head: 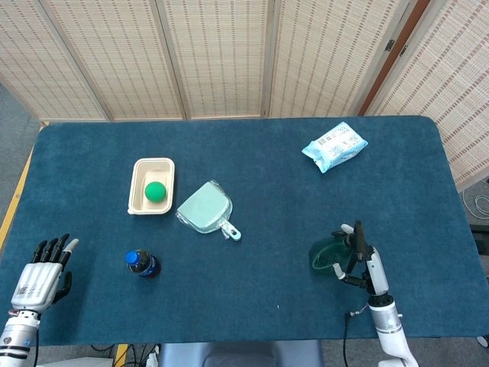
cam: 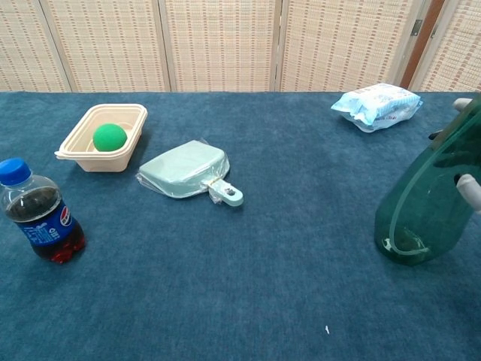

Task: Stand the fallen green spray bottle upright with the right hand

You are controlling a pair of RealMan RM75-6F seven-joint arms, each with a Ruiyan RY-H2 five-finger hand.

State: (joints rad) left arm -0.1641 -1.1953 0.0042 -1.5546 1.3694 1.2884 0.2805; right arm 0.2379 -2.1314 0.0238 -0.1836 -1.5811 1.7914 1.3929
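The green translucent spray bottle (head: 327,256) stands on its base at the table's front right, leaning to the right; its top runs out of the chest view past the bottle's body (cam: 422,203). My right hand (head: 365,262) grips its upper part from the right. One fingertip (cam: 467,188) shows across the bottle's front in the chest view, and another sits near its neck. My left hand (head: 38,277) hangs at the front left edge with its fingers spread and nothing in it.
A cream tray (head: 139,200) holds a green ball (head: 156,190). Beside it lies a pale green dustpan (head: 205,208). A small cola bottle (head: 142,263) stands at the front left. A blue-white wipes packet (head: 334,145) lies at the back right.
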